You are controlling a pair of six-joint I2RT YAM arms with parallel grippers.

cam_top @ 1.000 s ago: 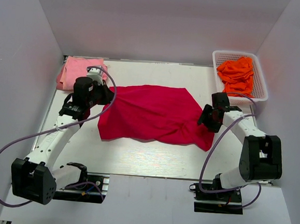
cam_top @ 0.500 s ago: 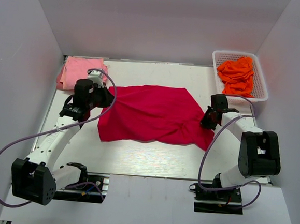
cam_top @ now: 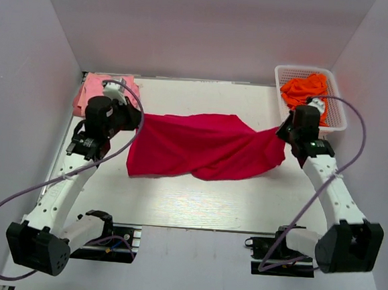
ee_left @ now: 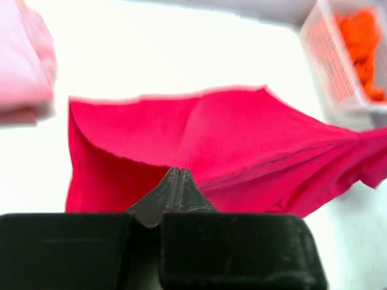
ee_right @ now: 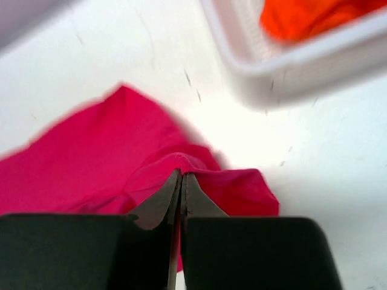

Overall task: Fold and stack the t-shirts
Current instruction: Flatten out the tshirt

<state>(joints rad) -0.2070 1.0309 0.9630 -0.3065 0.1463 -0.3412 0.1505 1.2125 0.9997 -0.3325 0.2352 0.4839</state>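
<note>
The crimson-red t-shirt (cam_top: 204, 146) hangs stretched between both arms over the middle of the table, its lower part draped on the surface. My left gripper (cam_top: 137, 117) is shut on its left edge; in the left wrist view the jaws (ee_left: 177, 172) pinch the red cloth (ee_left: 242, 139). My right gripper (cam_top: 282, 133) is shut on the shirt's right corner, and the right wrist view shows the red cloth (ee_right: 91, 163) pinched at the tips (ee_right: 181, 175). A folded light pink t-shirt (cam_top: 90, 91) lies at the back left. Orange t-shirts (cam_top: 307, 92) fill the basket.
A white mesh basket (cam_top: 338, 106) stands at the back right, close behind my right gripper. White walls enclose the table on the left, back and right. The arm bases sit at the near edge.
My right gripper closed on the red shirt's right corner and lifted it up and back towards the basket. The left gripper rose and moved back a little, pulling the cloth taut.
</note>
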